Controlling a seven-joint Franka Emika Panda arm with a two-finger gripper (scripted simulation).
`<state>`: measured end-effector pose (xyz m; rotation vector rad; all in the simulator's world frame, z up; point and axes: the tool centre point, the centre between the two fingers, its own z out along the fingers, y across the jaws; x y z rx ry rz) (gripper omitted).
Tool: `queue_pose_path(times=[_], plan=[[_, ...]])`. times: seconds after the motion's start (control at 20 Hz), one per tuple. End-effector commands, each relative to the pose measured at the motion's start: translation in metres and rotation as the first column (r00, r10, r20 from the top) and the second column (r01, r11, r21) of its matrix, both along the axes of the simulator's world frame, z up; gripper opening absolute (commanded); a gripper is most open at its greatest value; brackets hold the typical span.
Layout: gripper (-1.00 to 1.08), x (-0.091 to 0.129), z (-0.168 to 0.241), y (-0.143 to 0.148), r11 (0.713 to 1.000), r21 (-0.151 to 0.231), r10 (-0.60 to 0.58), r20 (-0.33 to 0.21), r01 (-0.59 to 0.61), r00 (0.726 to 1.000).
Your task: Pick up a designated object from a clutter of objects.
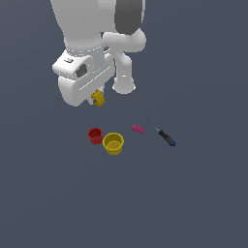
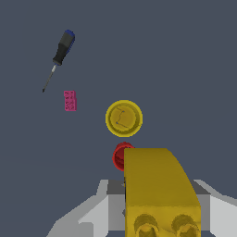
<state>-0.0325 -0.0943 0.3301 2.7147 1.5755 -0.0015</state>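
Observation:
The small yellow-orange blocky piece (image 1: pixel 99 99) with studs is held in my gripper (image 1: pixel 97 100), lifted well above the floor. In the wrist view the piece (image 2: pixel 159 190) fills the space between the grey fingers (image 2: pixel 97 213), studs showing at its near end. The gripper is shut on it. Below lie the rest of the clutter: a red cup (image 1: pixel 95 135), a yellow cup (image 1: pixel 113 143), a pink studded brick (image 1: pixel 138 129) and a blue-handled screwdriver (image 1: pixel 165 135). In the wrist view the yellow cup (image 2: pixel 123 118) and red cup (image 2: pixel 119 156) sit just beyond the held piece.
The pink brick (image 2: pixel 70 100) and the screwdriver (image 2: pixel 59 56) lie apart from the cups, toward the exterior view's right. The floor is a plain dark grey surface (image 1: pixel 48 193). The white arm (image 1: pixel 92 43) fills the upper middle of the exterior view.

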Motion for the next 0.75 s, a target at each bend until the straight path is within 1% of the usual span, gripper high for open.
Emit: queue_pose_path(times=[0.0,0.35,0.7], plan=[[-1.0,0.004,0.019,0.006,1.0,0.001,0.0,-0.001,0.0,1.0],[-1.0,0.014,0.053,0.016,1.0,0.002,0.001,-0.001,-0.001,1.0],[-1.0,0.017,0.063,0.019,1.0,0.003,0.001,-0.001,-0.001,1.0]])
